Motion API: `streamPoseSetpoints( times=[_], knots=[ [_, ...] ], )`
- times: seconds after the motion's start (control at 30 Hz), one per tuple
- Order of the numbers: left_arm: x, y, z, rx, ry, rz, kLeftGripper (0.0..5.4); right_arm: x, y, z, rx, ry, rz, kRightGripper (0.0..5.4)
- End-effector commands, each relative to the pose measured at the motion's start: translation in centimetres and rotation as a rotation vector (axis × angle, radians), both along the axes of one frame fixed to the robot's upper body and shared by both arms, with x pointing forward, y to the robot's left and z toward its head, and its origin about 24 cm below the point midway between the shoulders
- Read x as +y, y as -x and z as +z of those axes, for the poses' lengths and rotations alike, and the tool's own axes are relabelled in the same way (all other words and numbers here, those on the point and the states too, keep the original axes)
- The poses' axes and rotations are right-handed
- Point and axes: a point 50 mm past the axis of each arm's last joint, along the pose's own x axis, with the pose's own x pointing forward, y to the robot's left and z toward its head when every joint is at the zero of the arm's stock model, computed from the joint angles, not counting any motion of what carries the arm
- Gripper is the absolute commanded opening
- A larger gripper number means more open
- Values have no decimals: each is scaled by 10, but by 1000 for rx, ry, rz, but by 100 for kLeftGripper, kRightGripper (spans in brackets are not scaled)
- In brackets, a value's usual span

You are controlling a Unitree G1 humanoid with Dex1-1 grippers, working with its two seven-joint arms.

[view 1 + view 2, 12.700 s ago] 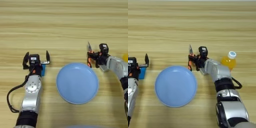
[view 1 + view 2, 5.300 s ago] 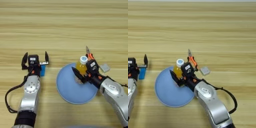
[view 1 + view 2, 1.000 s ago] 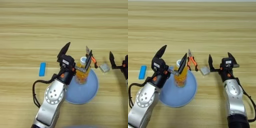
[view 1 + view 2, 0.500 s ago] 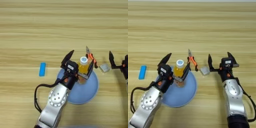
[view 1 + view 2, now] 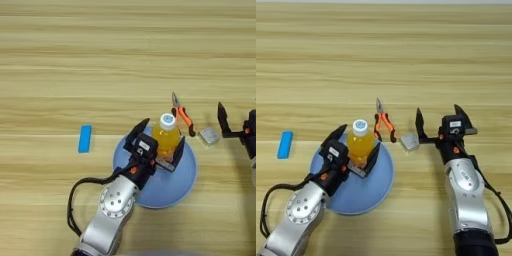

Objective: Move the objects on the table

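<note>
Left eye view: left end effector moves in on the bottle

The left end effector point(image 5: 159, 150), which half a second ago was higher up with its fingers either side of the bottle point(image 5: 166, 136), now brackets it with fingers spread, not yet clenched. The bottle stands upright on the blue plate point(image 5: 170, 182). The blue bar point(image 5: 85, 138) lies on the desk point(image 5: 100, 60), well left of the plate. The right end effector point(image 5: 442, 124) waits released beside a small grey block point(image 5: 409, 142) and orange pliers point(image 5: 383, 126). A grasp looks imminent.
</note>
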Motion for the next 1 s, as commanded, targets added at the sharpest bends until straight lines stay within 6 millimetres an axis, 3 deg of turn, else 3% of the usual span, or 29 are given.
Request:
streamPoseSetpoints(
  times=[0.03, 0.27, 0.77, 1.0],
  knots=[
    [-6, -4, 2, -7, 23, -2, 540, 2, 0, 1, 3, 1, 3, 540],
    [-7, -4, 1, -3, 32, -9, 540, 1, 0, 0, 5, 1, 2, 540],
    [-12, 0, 4, -21, 63, -60, 378, 0, 1, 0, 7, 4, 0, 540],
    [-9, -1, 5, -29, 64, -50, 341, 0, 1, 0, 10, 5, -1, 540]
  ],
)
